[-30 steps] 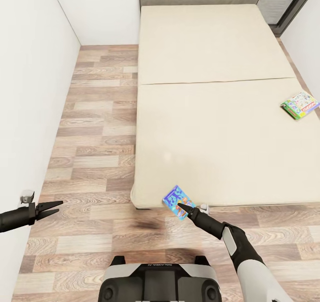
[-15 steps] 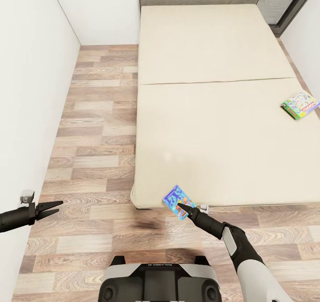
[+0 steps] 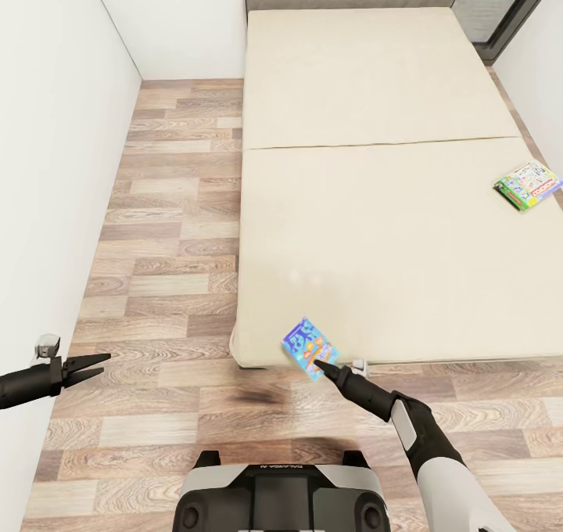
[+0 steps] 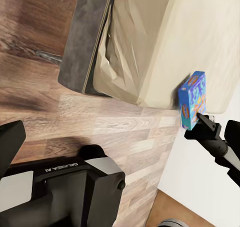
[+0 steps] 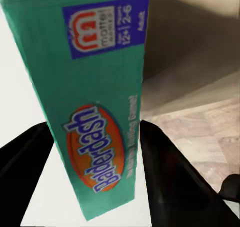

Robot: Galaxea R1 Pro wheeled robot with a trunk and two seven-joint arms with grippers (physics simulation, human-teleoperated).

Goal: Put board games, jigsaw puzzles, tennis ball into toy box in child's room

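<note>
Head view: right gripper (image 3: 322, 366) pinches blue game box (image 3: 310, 348) at bed (image 3: 375, 227) near edge, 6 o'clock; box tilted, corner-held. Green-edged game box (image 3: 528, 185) flat on mattress, 3 o'clock. Left gripper (image 3: 92, 364) at 8 o'clock, jaws slightly parted, empty.

Left wrist view: blue game box (image 4: 192, 100) partly overhanging mattress edge.

Right wrist view: jaws clamp box's narrow teal edge. Judgement: light stiff cardboard, glossy, may pivot; grip deeper across thin sides.

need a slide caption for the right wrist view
Right gripper clamped on the edge of a teal Balderdash game box, beige bed and wood floor behind.
</note>
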